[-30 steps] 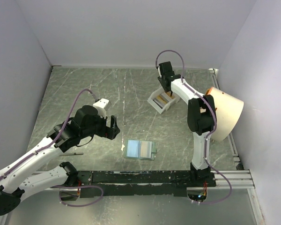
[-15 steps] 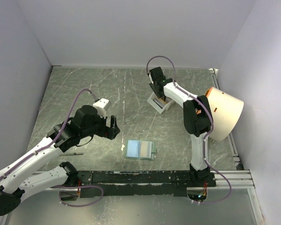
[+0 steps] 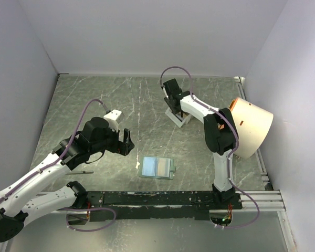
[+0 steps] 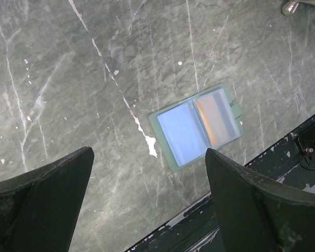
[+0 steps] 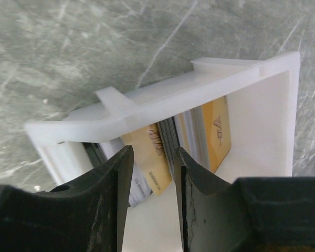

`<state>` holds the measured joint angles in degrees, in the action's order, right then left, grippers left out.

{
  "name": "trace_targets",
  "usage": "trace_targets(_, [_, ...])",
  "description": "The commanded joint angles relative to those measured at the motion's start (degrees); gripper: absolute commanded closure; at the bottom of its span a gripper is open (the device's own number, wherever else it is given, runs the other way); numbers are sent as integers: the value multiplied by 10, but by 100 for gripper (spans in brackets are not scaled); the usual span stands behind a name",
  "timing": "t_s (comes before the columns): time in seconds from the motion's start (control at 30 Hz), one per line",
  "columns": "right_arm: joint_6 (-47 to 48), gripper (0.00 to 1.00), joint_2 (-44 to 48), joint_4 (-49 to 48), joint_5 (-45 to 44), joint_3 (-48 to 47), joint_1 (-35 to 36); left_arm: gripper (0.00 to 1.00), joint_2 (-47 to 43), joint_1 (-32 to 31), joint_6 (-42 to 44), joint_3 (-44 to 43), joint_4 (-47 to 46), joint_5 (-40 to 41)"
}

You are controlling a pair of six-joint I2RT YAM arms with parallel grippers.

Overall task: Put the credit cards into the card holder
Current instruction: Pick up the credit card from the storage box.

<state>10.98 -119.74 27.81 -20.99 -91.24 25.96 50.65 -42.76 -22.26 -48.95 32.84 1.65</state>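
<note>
White tray rim (image 5: 163,100) across the credit cards (image 5: 216,131) beside the right pincer (image 5: 151,157)

Around the card holder (image 3: 157,167) we see bare marbled table (image 3: 94,100) on its left, far and right sides; only the dark rail (image 3: 163,198) along the near edge runs close to it. The left gripper (image 4: 148,153) hangs above that stretch with its jaws spread wide, the way down to the card holder unobstructed. At the white tray (image 5: 163,100) room is tight: its walls fence in the upright credit cards (image 5: 147,152), and the right gripper (image 5: 151,157) fills the open side, fingers a narrow slot apart. A beige cone (image 3: 252,128) stands just beside the right arm's elbow, by the right wall
</note>
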Motion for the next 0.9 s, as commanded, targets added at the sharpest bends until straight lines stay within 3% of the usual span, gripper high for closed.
trace_targets(0.0, [-8,63,18,-4,-10,11,20,1,0,6,6,7,-18,-13])
trace_targets(0.87, [12,74,-35,-59,-71,37,35,1,10,17,5,6,-21,-26])
